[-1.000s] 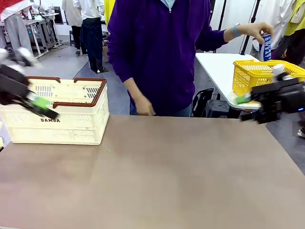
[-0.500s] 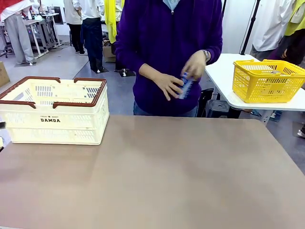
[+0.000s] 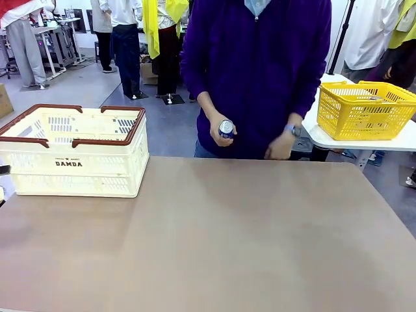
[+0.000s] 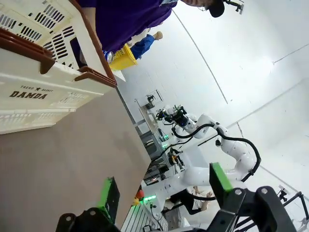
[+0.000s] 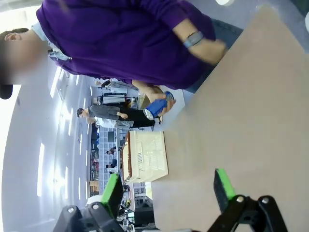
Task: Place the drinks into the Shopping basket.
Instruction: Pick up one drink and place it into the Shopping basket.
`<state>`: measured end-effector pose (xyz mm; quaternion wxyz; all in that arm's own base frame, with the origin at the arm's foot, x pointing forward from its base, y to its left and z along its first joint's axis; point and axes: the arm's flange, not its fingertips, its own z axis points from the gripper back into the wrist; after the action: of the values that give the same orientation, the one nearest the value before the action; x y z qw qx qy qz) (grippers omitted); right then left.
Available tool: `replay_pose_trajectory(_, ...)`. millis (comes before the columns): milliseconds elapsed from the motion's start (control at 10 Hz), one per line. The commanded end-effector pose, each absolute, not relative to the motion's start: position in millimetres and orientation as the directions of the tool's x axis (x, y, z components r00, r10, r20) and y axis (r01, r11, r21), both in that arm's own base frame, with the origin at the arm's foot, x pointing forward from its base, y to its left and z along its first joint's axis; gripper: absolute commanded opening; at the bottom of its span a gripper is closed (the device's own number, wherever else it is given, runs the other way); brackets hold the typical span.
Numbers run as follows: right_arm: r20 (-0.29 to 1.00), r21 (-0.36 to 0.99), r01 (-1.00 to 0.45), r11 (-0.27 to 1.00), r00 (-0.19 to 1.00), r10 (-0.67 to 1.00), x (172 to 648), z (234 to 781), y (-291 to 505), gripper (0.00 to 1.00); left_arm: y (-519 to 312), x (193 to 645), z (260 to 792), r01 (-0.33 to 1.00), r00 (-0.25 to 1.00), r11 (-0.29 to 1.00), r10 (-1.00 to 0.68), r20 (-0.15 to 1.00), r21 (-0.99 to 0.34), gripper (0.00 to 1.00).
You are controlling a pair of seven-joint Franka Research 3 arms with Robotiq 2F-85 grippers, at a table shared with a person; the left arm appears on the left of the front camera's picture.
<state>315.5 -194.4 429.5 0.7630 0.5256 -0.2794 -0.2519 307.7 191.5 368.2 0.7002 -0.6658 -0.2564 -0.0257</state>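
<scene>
The left claw [image 4: 164, 188] hangs with its green pads spread and nothing between them, the cream crate [image 4: 29, 106] up at its ten o'clock. Seen from the front, that crate sits at the ten o'clock of the table [image 3: 247, 247]. At twelve, just past the far edge, the person's hand [image 3: 214, 135] holds a blue can [image 3: 225, 127] in the air, outside the crate. The right claw [image 5: 167, 191] is likewise spread and empty. The can looks stiff but thin-walled, smooth and probably slippery — best pinched gently across its mid-body, below the silver top.
</scene>
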Motion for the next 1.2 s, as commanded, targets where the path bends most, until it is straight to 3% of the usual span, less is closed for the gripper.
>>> replay_pose_trajectory(0,0.169,0.945,0.079,0.317,0.713,-0.68,311.7,431.2,-199.7,1.0,192.1,302.9,371.5,0.363,0.877,0.099,0.3,0.376,-0.926,1.0)
replay_pose_trajectory(1100,0.169,0.945,0.079,0.317,0.713,-0.68,311.7,431.2,-199.7,1.0,192.1,302.9,371.5,0.363,0.877,0.099,0.3,0.376,-0.926,1.0)
